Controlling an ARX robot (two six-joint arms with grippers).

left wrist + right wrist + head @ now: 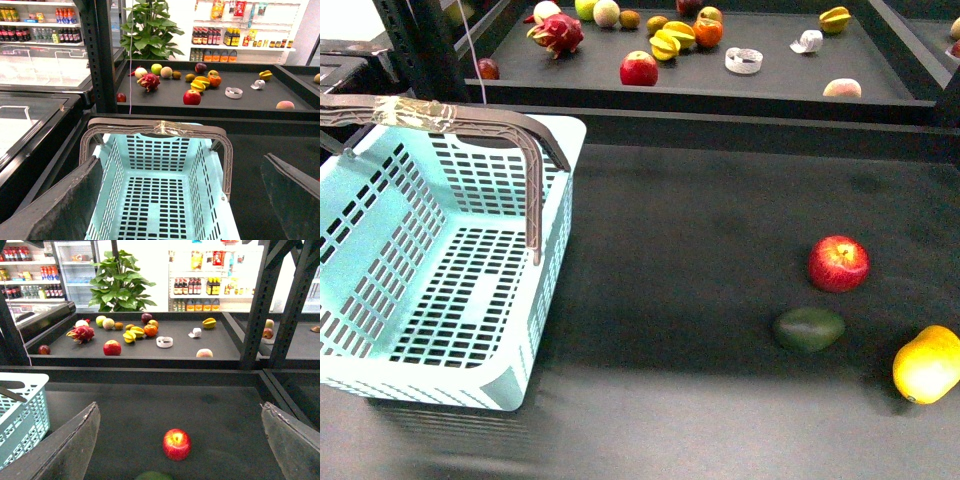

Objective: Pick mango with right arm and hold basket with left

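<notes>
The yellow-orange mango point(927, 364) lies at the right edge of the dark table in the front view; it does not show in either wrist view. The turquoise basket point(380, 300) stands at the left with its taped handle point(415, 115) up. My left gripper point(182, 200) is open above the basket point(200, 165), near its front end, one finger point(60, 205) at each side. My right gripper point(180, 445) is open and empty above the table, with the red apple point(176, 444) between its fingers and further off. Neither arm shows in the front view.
A red apple point(838, 263) and a dark green avocado point(808, 329) lie left of the mango. The avocado's top shows in the right wrist view point(152, 475). A raised shelf point(770, 85) behind holds several other fruits. Black posts point(257, 305) stand at the right.
</notes>
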